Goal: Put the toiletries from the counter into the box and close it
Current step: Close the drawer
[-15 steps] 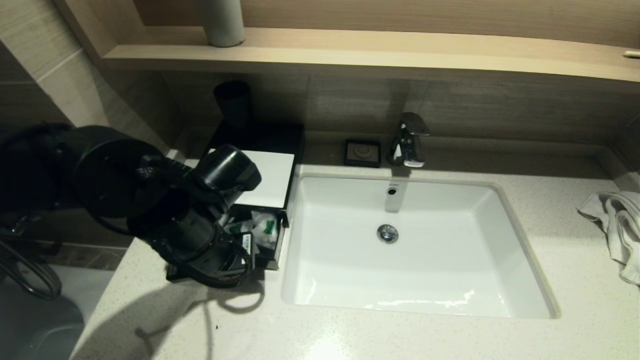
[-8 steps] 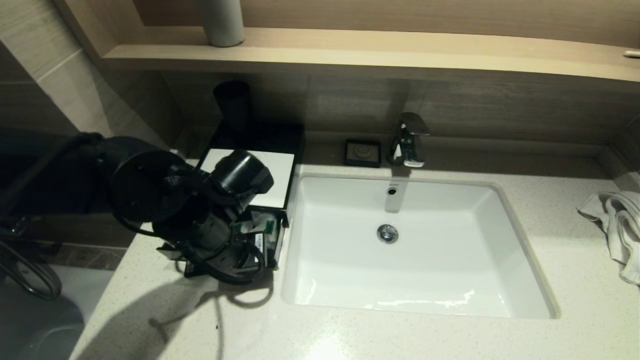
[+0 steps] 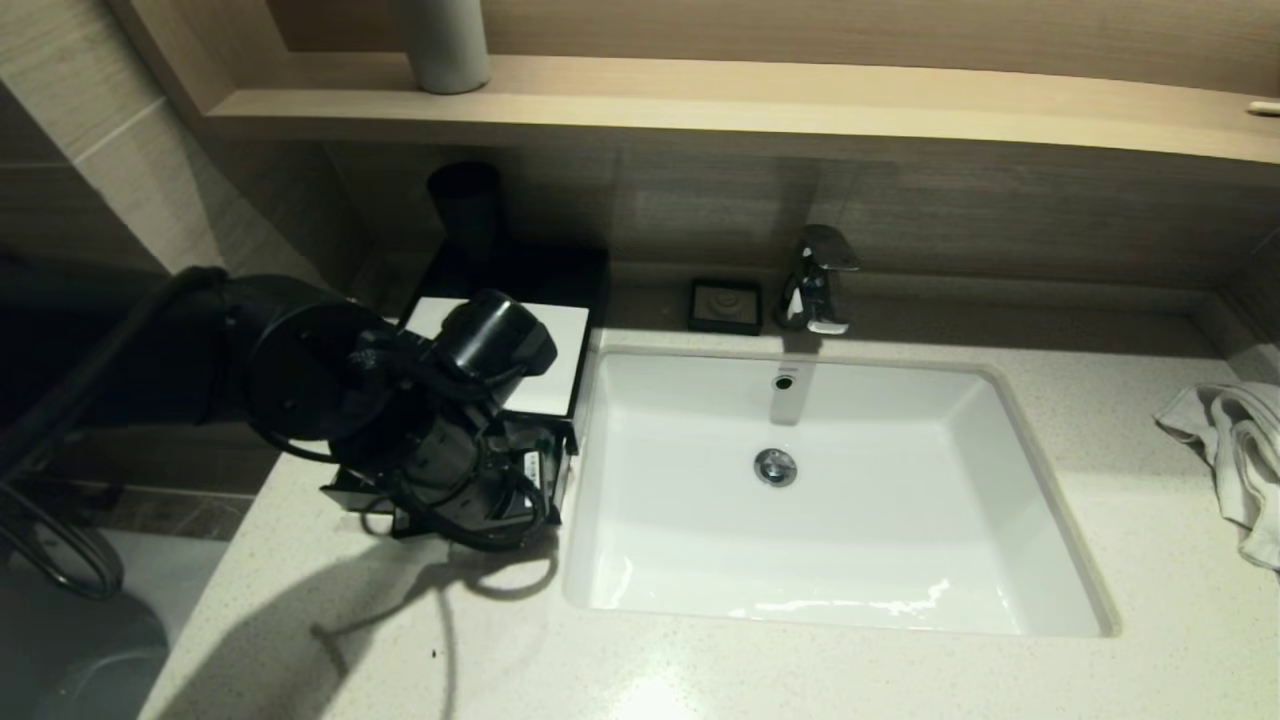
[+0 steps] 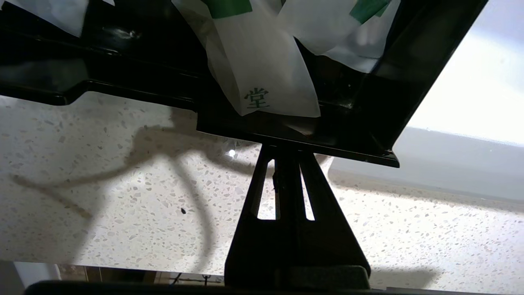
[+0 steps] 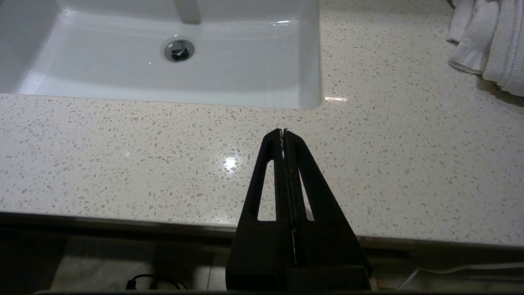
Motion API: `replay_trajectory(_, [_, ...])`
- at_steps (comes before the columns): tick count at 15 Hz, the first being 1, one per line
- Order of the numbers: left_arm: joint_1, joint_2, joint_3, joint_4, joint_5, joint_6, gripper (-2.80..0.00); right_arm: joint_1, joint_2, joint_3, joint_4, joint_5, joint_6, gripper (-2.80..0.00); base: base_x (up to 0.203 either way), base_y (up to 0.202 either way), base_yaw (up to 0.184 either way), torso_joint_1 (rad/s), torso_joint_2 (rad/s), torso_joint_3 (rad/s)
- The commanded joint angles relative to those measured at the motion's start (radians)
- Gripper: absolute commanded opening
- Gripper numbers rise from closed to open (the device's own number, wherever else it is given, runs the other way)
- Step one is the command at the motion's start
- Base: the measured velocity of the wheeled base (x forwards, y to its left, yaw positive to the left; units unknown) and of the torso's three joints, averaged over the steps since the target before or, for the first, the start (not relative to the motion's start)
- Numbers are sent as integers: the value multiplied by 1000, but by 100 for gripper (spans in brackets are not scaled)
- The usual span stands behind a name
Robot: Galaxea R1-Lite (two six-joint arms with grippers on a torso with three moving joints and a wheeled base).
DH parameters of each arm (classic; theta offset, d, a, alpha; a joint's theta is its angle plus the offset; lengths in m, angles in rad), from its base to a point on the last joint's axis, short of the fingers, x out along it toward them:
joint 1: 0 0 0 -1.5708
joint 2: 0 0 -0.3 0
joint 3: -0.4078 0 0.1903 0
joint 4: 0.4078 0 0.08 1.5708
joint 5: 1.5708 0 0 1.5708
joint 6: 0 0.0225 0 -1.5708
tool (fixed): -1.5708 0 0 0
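A black box with a white top [image 3: 535, 355] stands on the counter left of the sink. Its drawer [image 4: 368, 135] is pulled out toward me and holds white sachets with green marks [image 4: 262, 69]. In the head view my left arm [image 3: 440, 450] covers most of the drawer. My left gripper [image 4: 286, 151] is shut and empty, and its tips are against the drawer's black front edge, low over the speckled counter [image 4: 102, 184]. My right gripper [image 5: 283, 132] is shut and empty, above the counter's front strip, in front of the sink's right end.
The white sink [image 3: 900, 560] fills the middle of the counter, with a faucet [image 3: 815, 280] and a black soap dish [image 3: 725, 305] behind it. A white towel [image 3: 1235, 450] lies at the far right. A black cup [image 3: 467, 205] stands behind the box.
My left arm has moved right and toward the box and now covers more of the drawer. The drawer's front corner sits a little further in. The right arm has not moved.
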Motion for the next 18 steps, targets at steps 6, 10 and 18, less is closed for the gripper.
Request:
replay_trajectory(6, [13, 13, -37, -21, 6, -1, -280, 0, 0, 0, 0, 1, -1, -280, 0, 0, 0, 0, 0, 0])
replay_trajectory(10, [25, 16, -37, -49, 7, -1, -280, 0, 0, 0, 0, 1, -1, -280, 0, 0, 0, 0, 0, 0])
replay_trajectory(18, [48, 28, -72, -86, 9, -4, -280, -2, 0, 0, 1, 1, -1, -280, 0, 0, 0, 0, 0, 0])
